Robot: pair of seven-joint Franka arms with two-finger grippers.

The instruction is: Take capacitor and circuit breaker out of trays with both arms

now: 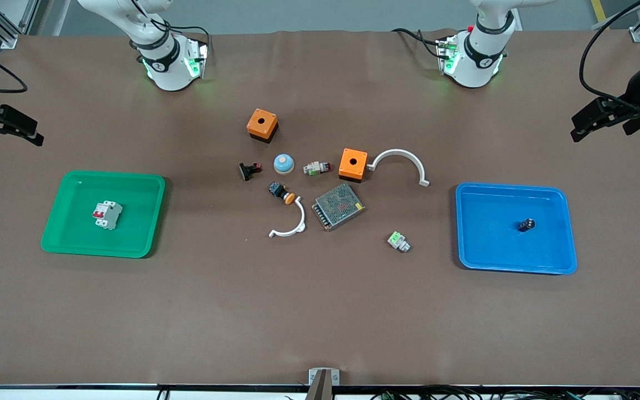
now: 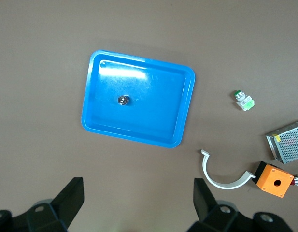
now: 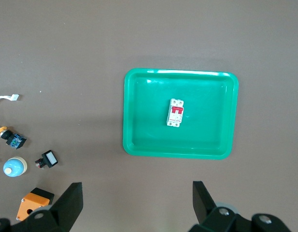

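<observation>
The capacitor (image 1: 526,225), a tiny black cylinder, lies in the blue tray (image 1: 567,222) at the left arm's end of the table; it also shows in the left wrist view (image 2: 123,100), inside the tray (image 2: 153,106). The breaker (image 1: 107,214), a white block with red levers, lies in the green tray (image 1: 59,194) at the right arm's end, and shows in the right wrist view (image 3: 175,112) in that tray (image 3: 206,125). My left gripper (image 1: 578,133) (image 2: 138,198) is open and empty, high over the table's end. My right gripper (image 1: 34,138) (image 3: 137,200) is open and empty, high over its end.
Between the trays lie two orange boxes (image 1: 262,125) (image 1: 353,164), two white arcs (image 1: 399,151) (image 1: 298,219), a mesh power supply (image 1: 338,206), a blue dome (image 1: 284,163), a black-and-red switch (image 1: 249,170), an orange-capped button (image 1: 281,192) and two white-and-green connectors (image 1: 317,167) (image 1: 398,241).
</observation>
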